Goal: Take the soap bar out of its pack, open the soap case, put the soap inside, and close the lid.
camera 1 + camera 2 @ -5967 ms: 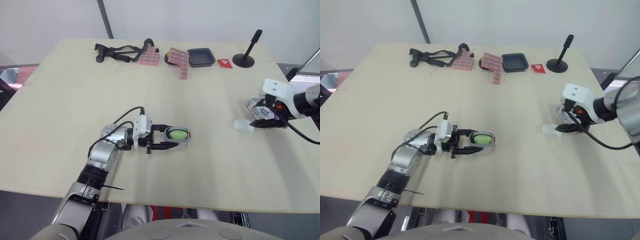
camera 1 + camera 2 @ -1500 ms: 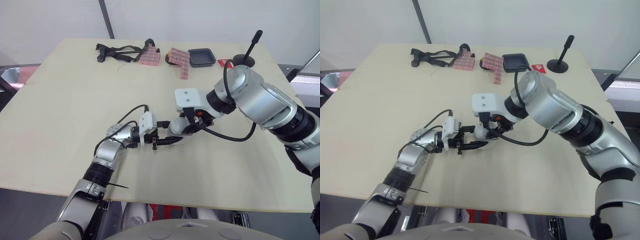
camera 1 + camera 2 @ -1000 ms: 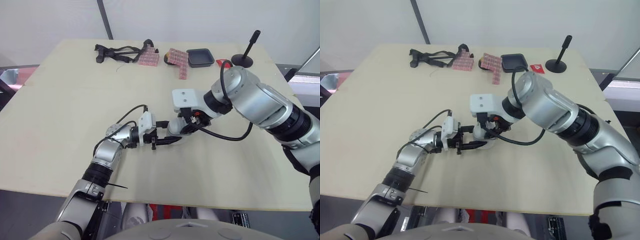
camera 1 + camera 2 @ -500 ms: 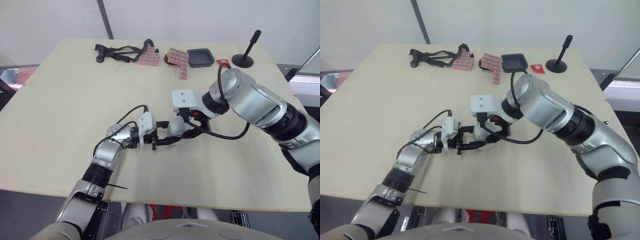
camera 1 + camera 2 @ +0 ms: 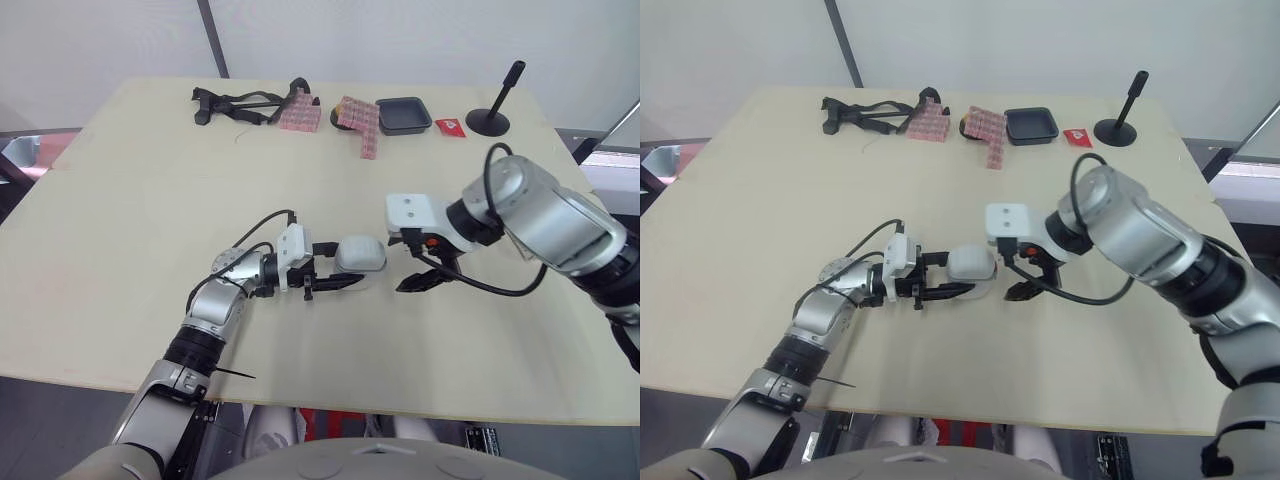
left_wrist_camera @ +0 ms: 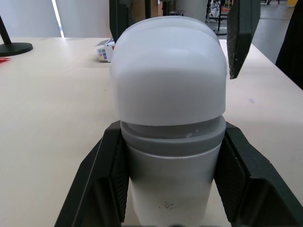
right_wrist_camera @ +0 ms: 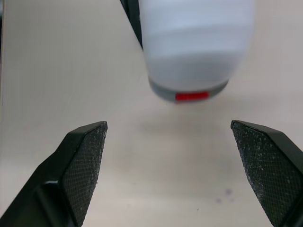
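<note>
The soap case (image 5: 360,255) lies near the table's middle, its white lid down over the grey base, so the soap inside is hidden. My left gripper (image 5: 343,266) is shut on the case, with a black finger (image 6: 102,175) pressed to each side of the base. Just right of the case, my right gripper (image 5: 412,281) stands open and apart from it, its fingertips (image 7: 90,142) spread wide before the case's end (image 7: 194,47). The soap pack (image 6: 105,49) lies far off on the table beyond the case.
Along the table's far edge lie a black strap tool (image 5: 235,102), pink packets (image 5: 358,122), a black tray (image 5: 403,114), a red packet (image 5: 450,126) and a black stand (image 5: 490,118).
Six seconds ago the case was open with green soap showing and my right gripper far right. Since half a second ago the right gripper has drawn back rightward, leaving the lid on the case.
</note>
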Controlling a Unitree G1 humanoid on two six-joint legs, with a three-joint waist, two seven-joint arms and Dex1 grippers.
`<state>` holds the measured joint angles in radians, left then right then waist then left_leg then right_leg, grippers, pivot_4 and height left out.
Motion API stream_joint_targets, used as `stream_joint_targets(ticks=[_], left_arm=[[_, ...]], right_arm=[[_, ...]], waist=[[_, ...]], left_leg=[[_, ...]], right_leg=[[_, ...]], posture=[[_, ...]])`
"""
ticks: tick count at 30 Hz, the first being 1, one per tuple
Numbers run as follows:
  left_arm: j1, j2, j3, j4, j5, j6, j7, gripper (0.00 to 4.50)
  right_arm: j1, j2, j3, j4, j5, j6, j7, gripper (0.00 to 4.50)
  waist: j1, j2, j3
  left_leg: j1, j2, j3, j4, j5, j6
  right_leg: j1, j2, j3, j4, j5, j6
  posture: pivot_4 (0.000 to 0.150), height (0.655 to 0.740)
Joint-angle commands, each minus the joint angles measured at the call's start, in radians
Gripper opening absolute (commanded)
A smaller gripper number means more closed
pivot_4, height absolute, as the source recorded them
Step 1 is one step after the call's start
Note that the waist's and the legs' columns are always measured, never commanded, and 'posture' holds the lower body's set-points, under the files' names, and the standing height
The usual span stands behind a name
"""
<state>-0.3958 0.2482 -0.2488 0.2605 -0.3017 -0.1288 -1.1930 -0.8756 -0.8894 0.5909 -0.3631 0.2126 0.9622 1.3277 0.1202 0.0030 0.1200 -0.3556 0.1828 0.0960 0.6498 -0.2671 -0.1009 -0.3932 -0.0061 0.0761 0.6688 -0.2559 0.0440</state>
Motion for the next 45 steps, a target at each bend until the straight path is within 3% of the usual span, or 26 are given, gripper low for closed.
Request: stream_joint_targets(ticks=[1, 9, 18, 26, 32, 45], left_arm=[[-0.004, 0.010, 0.013, -0.016, -0.007, -0.004, -0.007, 1.89], [-0.008, 0.024, 0.029, -0.006, -0.017, -0.008, -0.026, 1.89], [-0.017, 0.024, 0.045, 0.007, -0.019, -0.019, -0.027, 1.89], [-0.015, 0.024, 0.048, -0.003, -0.020, -0.011, -0.027, 1.89], [-0.008, 0.027, 0.046, -0.016, -0.025, 0.000, -0.033, 1.89], [-0.004, 0.020, 0.036, -0.029, -0.022, 0.011, -0.033, 1.89]], right_arm=[[0.062, -0.015, -0.115, 0.002, 0.026, -0.063, -0.033, 4.49], [0.354, 0.051, -0.408, 0.157, 0.132, -0.396, -0.066, 4.49], [0.610, 0.180, -0.560, 0.366, 0.162, -0.814, -0.049, 4.49], [0.678, 0.246, -0.614, 0.537, 0.157, -1.077, -0.048, 2.01], [0.655, 0.276, -0.642, 0.494, 0.217, -1.083, -0.056, 0.02], [0.498, 0.346, -0.553, 0.114, 0.394, -0.700, -0.211, 0.02]], waist=[[0.001, 0.000, 0.000], [0.008, -0.001, 0.000], [0.001, -0.001, 0.000], [-0.013, -0.001, 0.000], [-0.014, -0.001, 0.000], [-0.009, -0.001, 0.000]], left_leg=[[0.000, 0.000, 0.000, 0.000, 0.000, 0.000], [-0.002, 0.000, 0.000, 0.000, 0.000, 0.000], [-0.003, 0.000, 0.000, 0.000, 0.000, 0.000], [-0.003, 0.000, -0.001, 0.000, 0.000, 0.001], [-0.003, 0.000, -0.001, 0.000, 0.000, 0.001], [-0.003, 0.000, -0.001, 0.000, 0.000, 0.001]], right_leg=[[0.000, 0.000, 0.000, 0.000, 0.000, 0.000], [0.000, 0.000, -0.001, -0.001, 0.000, 0.000], [-0.001, -0.001, -0.001, -0.002, 0.000, 0.000], [0.000, -0.002, -0.002, -0.002, 0.000, 0.000], [0.000, -0.001, -0.002, -0.002, 0.000, 0.000], [0.000, 0.000, -0.003, -0.003, 0.000, 0.000]], posture=[[0.150, 0.7400], [0.150, 0.7400], [0.150, 0.7400], [0.150, 0.7400], [0.150, 0.7400], [0.150, 0.7400]])
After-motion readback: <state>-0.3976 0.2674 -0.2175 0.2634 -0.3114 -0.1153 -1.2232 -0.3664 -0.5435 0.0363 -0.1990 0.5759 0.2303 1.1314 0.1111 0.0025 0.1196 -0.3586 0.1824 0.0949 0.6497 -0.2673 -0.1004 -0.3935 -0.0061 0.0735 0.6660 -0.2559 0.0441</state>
